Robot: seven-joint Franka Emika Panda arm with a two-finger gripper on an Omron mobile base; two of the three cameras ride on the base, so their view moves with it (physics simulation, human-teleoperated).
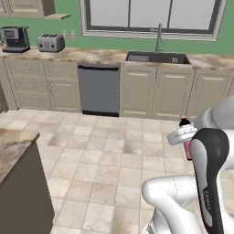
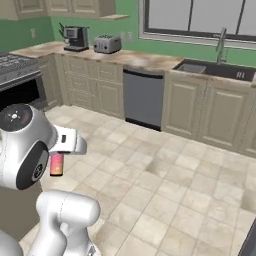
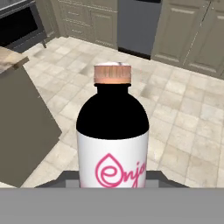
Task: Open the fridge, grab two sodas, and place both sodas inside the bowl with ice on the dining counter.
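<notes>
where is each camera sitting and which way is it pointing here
Left base view: behind the arm on its left, facing the wall counter, dishwasher and sink; white arm at lower right.
Right base view: behind on the right, facing the same counter, stove at left; arm at lower left.
Hand view: on the hand, looking along the held soda toward the floor and dishwasher.
All share the dishwasher and tiled floor; both base views share the toaster and coffee machine.

Glossy dark soda (image 3: 113, 131), smooth white label; matt tiled floor (image 3: 183, 118).
</notes>
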